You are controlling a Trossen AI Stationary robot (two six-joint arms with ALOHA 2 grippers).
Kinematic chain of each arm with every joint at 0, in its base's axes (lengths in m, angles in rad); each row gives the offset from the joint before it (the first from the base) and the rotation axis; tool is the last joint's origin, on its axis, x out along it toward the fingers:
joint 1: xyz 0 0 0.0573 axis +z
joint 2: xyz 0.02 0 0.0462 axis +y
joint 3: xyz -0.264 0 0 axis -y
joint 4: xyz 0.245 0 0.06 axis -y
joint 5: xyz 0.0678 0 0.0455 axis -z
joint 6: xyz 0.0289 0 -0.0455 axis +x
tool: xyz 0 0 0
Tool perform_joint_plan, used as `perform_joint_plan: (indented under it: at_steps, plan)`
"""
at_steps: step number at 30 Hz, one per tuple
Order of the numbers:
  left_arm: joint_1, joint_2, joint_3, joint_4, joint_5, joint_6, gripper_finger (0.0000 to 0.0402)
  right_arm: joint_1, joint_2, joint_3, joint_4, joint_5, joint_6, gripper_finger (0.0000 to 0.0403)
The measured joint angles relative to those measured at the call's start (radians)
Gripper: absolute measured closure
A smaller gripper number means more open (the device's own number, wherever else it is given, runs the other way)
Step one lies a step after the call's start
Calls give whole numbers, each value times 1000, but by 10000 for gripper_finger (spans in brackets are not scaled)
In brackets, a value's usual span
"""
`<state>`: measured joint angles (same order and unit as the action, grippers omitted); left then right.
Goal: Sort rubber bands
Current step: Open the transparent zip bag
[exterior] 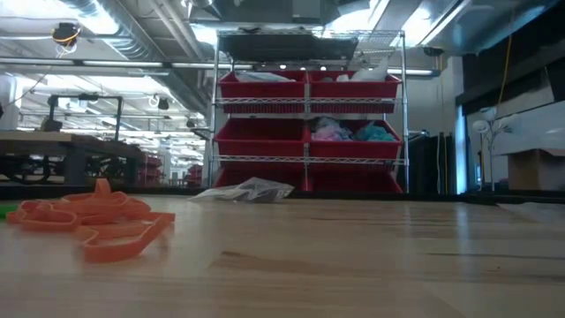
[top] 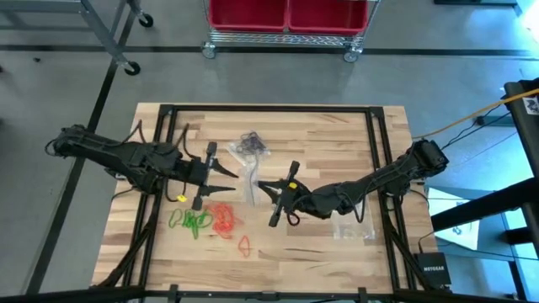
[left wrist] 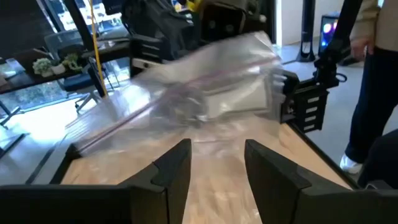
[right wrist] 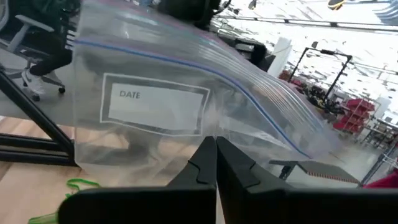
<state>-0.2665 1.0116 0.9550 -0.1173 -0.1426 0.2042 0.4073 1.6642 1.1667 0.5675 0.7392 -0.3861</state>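
We had the clear plastic bag (right wrist: 186, 106) pinched in our right gripper (top: 271, 192), its fingers clamped on the bag's edge, while our left gripper (top: 226, 172) stood just beside the bag with fingers parted and empty. We judged this the bag-holding step; next the left must grip the bag's other edge to help open it. The green rubber bands (top: 189, 222) and orange-red rubber bands (top: 224, 219) lay near the bag, toward the table's front edge.

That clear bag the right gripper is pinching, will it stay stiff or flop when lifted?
Probably floppy: the clear bag already creases and sags above the shut right gripper. Likely light, since it looks thin and see-through. Possibly slippery, given its glossy film.
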Motion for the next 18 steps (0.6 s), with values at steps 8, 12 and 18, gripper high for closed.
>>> perform_joint_plan:
  at_steps: [8, 12, 18]
  plan:
    - [1, 29, 0, 36, -28, 42, 256, -18, 0, 0, -31, -25, 23, 403]
    - [13, 28, 0, 73, -37, 23, 256, -18, 0, 0, -47, -25, 23, 403]
    - [11, 63, 0, 73, 5, -75, 256, -18, 0, 0, -47, -25, 23, 403]
